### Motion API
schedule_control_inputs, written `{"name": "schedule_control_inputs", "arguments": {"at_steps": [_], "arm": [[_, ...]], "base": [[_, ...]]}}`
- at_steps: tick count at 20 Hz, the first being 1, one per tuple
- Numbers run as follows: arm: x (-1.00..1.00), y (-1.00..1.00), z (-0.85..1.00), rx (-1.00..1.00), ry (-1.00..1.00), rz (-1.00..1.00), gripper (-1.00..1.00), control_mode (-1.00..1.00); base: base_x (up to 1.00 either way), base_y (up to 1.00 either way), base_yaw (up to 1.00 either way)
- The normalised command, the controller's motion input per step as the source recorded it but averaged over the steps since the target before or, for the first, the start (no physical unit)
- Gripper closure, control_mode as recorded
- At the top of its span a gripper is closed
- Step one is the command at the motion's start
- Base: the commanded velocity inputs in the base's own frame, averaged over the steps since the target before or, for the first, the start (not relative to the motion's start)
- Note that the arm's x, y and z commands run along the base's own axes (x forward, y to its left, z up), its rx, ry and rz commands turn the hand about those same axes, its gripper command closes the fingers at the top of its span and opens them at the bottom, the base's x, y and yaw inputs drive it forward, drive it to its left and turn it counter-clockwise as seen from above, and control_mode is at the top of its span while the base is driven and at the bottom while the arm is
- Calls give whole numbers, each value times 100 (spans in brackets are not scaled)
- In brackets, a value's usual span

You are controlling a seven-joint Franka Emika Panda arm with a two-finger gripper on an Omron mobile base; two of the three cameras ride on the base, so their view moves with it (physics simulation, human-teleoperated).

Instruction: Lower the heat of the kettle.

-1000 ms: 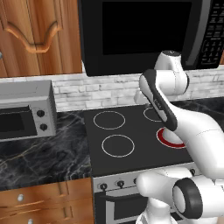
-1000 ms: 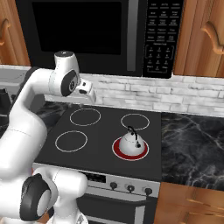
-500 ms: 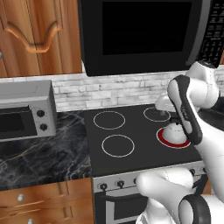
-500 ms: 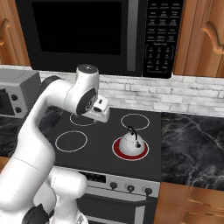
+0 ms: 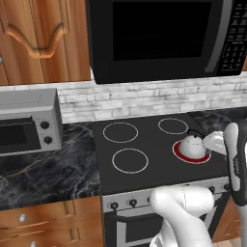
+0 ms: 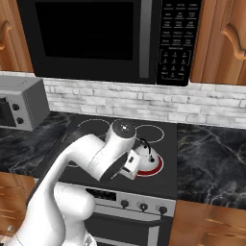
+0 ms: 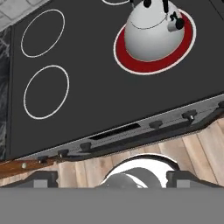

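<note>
Hiding kettle (image 6: 144, 153) base: white arm (image 6: 103, 156)

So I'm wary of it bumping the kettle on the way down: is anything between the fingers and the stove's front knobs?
Nothing visible is. In the hand view the fingers look down on the knob row with only open air between; the kettle sits farther back on its glowing red burner, off that path.

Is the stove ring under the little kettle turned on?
On. The burner ring under the kettle glows red, while the other rings are just thin white outlines on the black stovetop.
</note>
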Motion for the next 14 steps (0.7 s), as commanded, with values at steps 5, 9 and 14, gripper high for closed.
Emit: {"name": "schedule_control_inputs", "arguments": {"at_steps": [5,9,14], "arm": [[-54,-59,-69,16,6,-14,-100,-100],[-46,-62,-70,20,2,-14,-100,-100],[-9,-82,-85,11,0,-4,-100,-100]], "base": [[0,0,0],[0,0,0],[0,0,0]]}}
